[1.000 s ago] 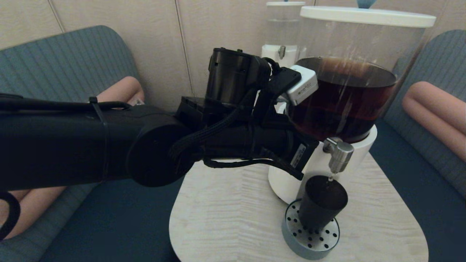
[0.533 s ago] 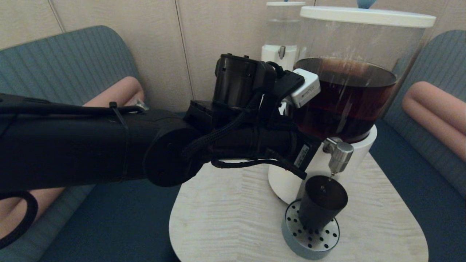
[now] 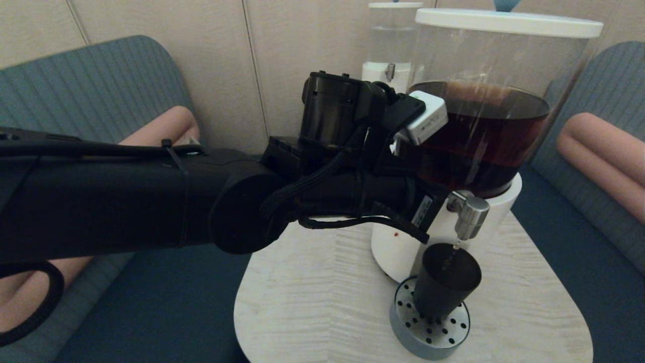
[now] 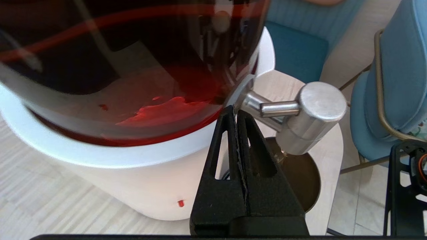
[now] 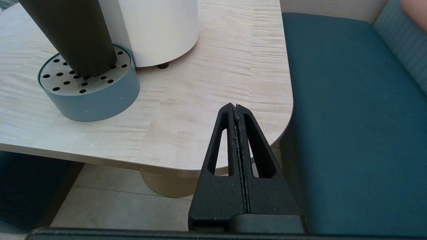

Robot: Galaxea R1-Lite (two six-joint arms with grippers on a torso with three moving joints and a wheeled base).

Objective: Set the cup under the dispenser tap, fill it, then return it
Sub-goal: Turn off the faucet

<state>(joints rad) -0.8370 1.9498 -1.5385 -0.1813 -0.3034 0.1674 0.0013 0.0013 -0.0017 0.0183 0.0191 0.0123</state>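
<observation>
Nearest, at the near right edge of the pale wood-grain table (image 5: 206, 100), hung the parked right gripper (image 5: 236, 110), clenched on nothing. A little farther, on the round blue-grey drip tray with a perforated metal top (image 3: 405, 335), stood the small near-black tapered tumbler (image 3: 443, 280), upright, mouth open directly below the short brushed-steel tap (image 3: 471, 217) and just apart from it. Seemed to be the filling step, with liquid already showing inside the tumbler in the left wrist view. Beyond the tray, reaching in from the left over the table, hovered the left gripper (image 4: 237, 111), pressed shut and empty, its tips beside the root of the tap against the large clear-tank dispenser of dark brown liquid (image 3: 478, 131) on its white base. Farthest back stood a smaller clear-liquid dispenser (image 3: 390, 45).

Judged stiff and smooth-walled, likely slippery, light when empty but heavier and prone to spilling once filled. Best taken around the mid-wall, where the taper would resist sliding down through the pads, kept level, lifted slowly clear of the tap above.
</observation>
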